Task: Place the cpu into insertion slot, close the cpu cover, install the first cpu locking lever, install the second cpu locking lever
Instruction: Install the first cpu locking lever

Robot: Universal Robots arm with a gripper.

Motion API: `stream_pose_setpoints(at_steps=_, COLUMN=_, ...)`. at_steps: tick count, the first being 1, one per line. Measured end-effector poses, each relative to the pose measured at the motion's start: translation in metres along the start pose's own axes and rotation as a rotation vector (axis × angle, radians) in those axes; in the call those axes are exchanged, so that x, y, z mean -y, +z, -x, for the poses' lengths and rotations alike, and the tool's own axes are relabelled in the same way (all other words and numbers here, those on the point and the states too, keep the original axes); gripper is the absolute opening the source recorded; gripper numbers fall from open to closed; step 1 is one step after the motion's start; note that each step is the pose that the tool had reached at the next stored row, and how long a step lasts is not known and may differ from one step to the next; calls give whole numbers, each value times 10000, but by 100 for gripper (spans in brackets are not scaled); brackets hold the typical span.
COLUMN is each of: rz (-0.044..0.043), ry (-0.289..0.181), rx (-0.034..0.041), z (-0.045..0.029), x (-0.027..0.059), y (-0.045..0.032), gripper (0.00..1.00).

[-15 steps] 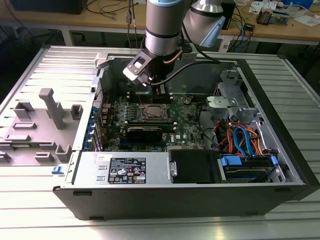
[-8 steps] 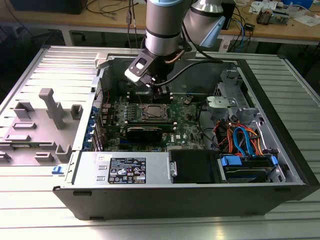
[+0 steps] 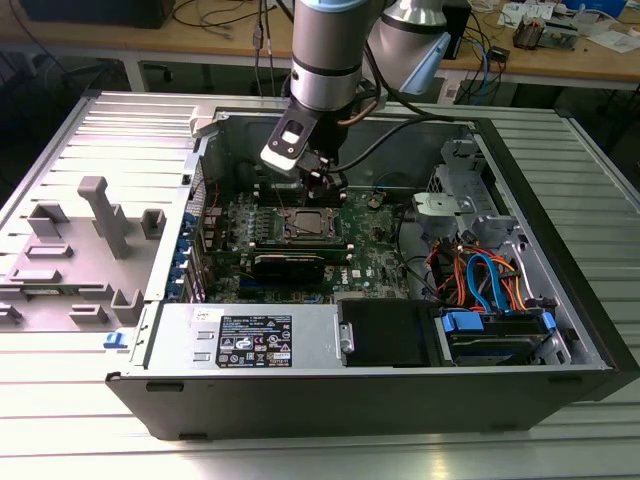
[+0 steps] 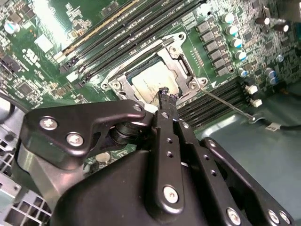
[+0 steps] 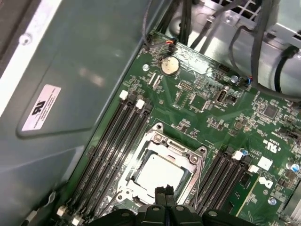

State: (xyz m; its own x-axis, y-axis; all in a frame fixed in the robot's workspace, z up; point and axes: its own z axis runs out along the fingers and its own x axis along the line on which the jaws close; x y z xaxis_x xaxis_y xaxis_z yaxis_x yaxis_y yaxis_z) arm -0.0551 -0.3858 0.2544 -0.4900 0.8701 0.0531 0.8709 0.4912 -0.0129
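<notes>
The cpu [image 4: 151,80] lies in the insertion slot [image 4: 123,80] on the green board, its dull silver top showing through the window of the cpu cover [image 4: 175,60], which lies flat over it. In the first wrist view the cpu [image 5: 162,173] sits framed by the cover [image 5: 173,149]. A thin metal locking lever [image 4: 229,106] sticks out from a socket corner, away from the board. My gripper [image 4: 167,95] hovers just above the socket's edge, fingertips [image 5: 160,191] pressed together with nothing between them. In the exterior view the gripper [image 3: 322,184] hangs over the socket [image 3: 307,225].
Long black memory slots [image 5: 117,141] flank the socket on both sides. The open case wall [image 3: 330,385] and drive bay with orange and blue cables [image 3: 490,280] stand at the exterior view's right. A grey plastic shroud [image 3: 95,235] lies on the table at its left.
</notes>
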Motion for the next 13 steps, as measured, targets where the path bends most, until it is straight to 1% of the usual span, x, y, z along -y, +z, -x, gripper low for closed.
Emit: stream_pose_setpoints(at_steps=13, rz=-1, ry=-34, rx=0, z=0, x=0, y=0, gripper=11)
